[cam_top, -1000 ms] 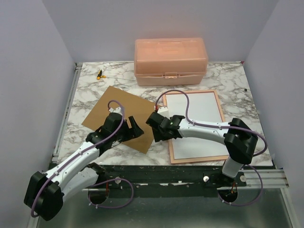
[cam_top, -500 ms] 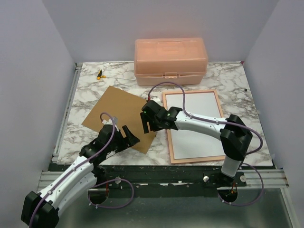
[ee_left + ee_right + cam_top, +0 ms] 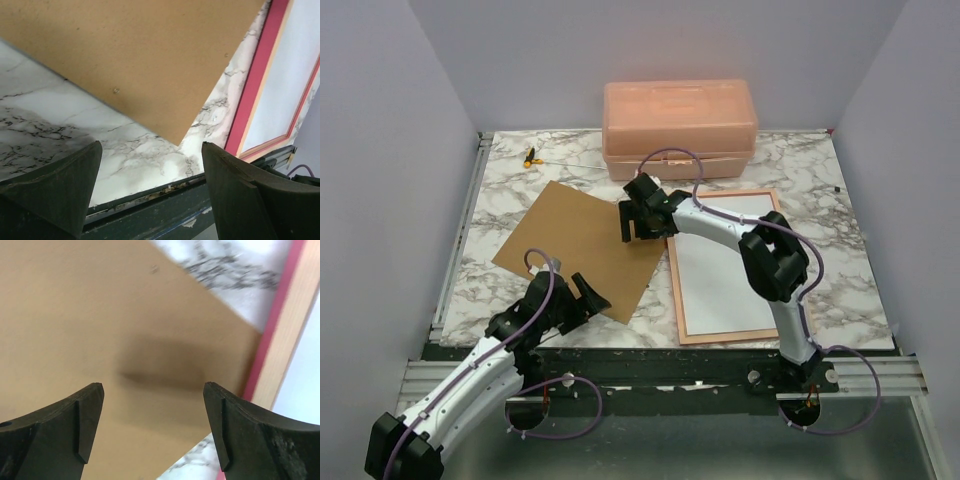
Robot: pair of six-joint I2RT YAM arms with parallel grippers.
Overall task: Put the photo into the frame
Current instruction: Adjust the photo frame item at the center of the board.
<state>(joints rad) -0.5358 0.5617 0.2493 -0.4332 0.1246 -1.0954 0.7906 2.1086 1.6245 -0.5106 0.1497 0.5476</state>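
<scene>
Right gripper is wide open with nothing in it, poised over the brown board just off the frame's far-left corner. Its wrist view shows a soft shadow on the board between the spread fingers, so it's low but not yet touching, I'd say. The photo, going by that plain white sheet, lies inside the frame, back side up, so to my eye the insertion itself looks done and the board is what's being lined up now. That corner of the board comes right up to the frame's red edge; whether they touch I can't tell. Left gripper is parted and empty too, well off the frame's near-left side by the board's near corner. Next move, I reckon: drop onto the board's edge beside the frame, pinch that thin sheet without it skating over the marble, then carry it across and square it on the frame. The pink box sits just beyond the frame's far edge.
</scene>
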